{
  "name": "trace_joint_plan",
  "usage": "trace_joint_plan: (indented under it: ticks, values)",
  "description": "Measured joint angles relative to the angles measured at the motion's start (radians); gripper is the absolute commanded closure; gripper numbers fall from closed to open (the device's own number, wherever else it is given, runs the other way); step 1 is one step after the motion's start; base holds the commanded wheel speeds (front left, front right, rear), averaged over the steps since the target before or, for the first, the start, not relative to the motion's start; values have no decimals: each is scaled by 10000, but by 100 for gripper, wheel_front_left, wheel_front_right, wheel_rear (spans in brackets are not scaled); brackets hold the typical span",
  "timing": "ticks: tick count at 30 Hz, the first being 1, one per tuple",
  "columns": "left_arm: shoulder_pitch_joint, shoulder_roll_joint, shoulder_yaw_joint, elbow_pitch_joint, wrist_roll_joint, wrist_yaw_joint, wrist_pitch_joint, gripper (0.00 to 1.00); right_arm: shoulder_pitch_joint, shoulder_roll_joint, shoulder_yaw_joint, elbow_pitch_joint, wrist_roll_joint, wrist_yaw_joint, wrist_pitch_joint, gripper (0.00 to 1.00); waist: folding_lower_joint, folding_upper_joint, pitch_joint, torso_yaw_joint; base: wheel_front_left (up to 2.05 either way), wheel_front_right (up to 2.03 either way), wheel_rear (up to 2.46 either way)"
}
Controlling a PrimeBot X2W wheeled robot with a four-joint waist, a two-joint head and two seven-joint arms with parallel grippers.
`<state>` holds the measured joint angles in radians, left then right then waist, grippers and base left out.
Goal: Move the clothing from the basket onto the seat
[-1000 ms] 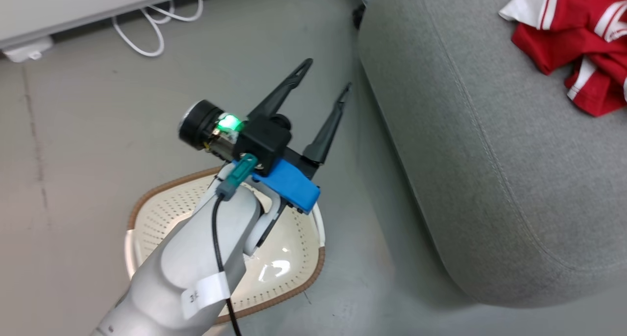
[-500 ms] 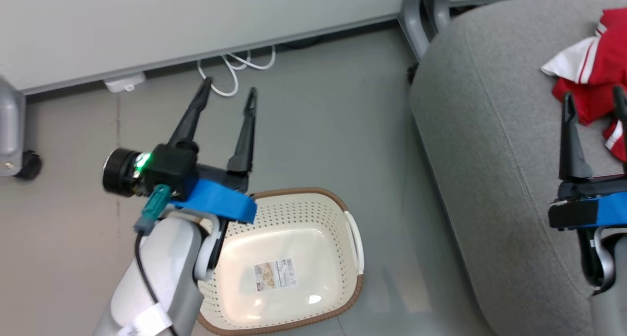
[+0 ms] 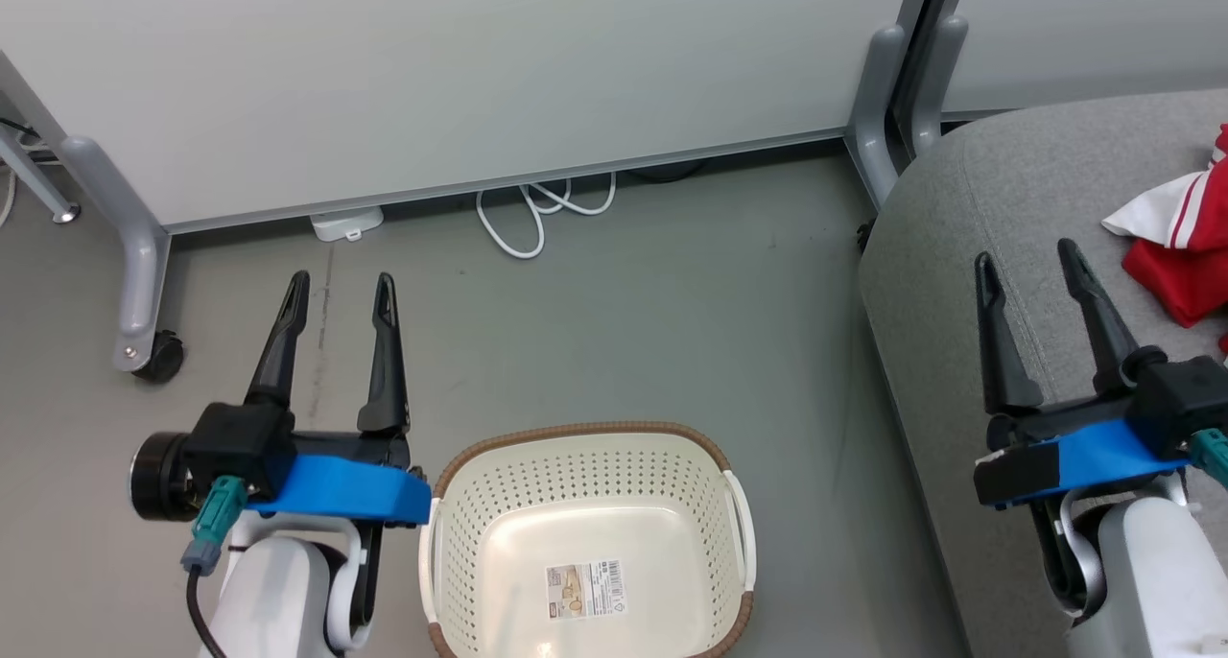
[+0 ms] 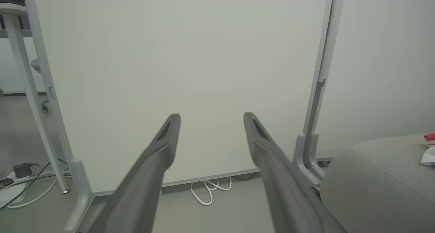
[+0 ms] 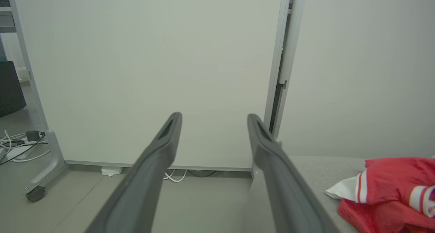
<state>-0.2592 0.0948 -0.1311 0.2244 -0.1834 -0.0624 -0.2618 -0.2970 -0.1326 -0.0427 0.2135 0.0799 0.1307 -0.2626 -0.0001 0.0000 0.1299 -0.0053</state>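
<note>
The basket (image 3: 576, 432) stands on the floor (image 3: 672, 332), just right of the base of the left fingers (image 3: 386, 370) and between the two arms. A label (image 3: 584, 589) is stuck to its bottom. The clothing (image 3: 1185, 265), red with white trim, lies bunched on the seat (image 3: 959, 207), to the right of the right fingers (image 3: 1000, 351) and apart from them. Both arms reach forward roughly level, pointing at the white panel (image 3: 480, 63). The left fingers are spread wide over the floor. The right fingers are spread equally wide over the seat's left part. A white cable (image 3: 537, 222) loops on the floor beyond the left fingers, to their right.
</note>
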Motion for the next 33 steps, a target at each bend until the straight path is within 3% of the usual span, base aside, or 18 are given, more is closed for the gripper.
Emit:
trace_joint_plan:
  ticks: [13,33]
  values:
    - [1403,-387,800,-391,341,-387,0,0,1226,476,148,-48,21,0,0,0,0,0,-664,174,0,0,0]
    - [2124,-435,596,-81,165,-610,0,0,2412,767,-81,-40,127,0,0,0,0,0,-1225,71,0,0,0]
